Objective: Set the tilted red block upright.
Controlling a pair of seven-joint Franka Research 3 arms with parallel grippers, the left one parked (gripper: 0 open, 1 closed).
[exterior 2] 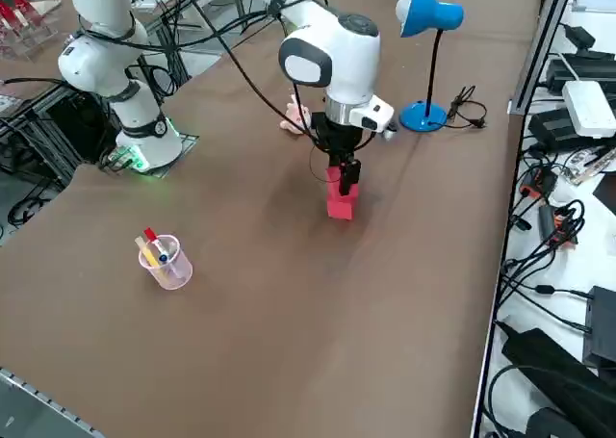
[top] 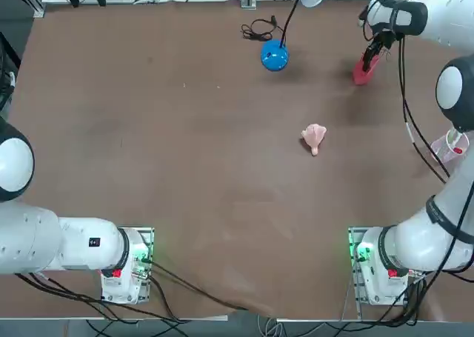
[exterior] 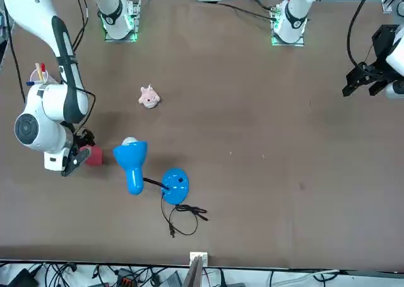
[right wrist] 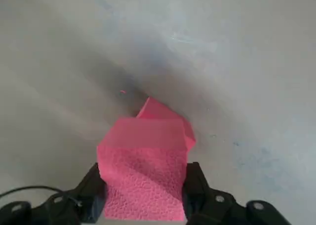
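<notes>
Red block (right wrist: pixel 143 175) sits clamped between fingers of right gripper (exterior 2: pixel 343 171), lower end on table (top: pixel 185 167) at far right, near blue lamp (top: pixel 275 55). To do step well: rotate slowly w/ base edge as pivot, release only once it's flat & vertical.

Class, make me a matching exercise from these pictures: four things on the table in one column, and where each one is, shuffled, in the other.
Things:
1. red block
2. blue lamp
3. pink toy
4. clear cup

Places:
A. near the table's middle, alone
B. between the right gripper's fingers
C. standing by the far edge, cord trailing
D. near the right arm's base, holding pens

Pairs: 1-B, 2-C, 3-A, 4-D
</notes>
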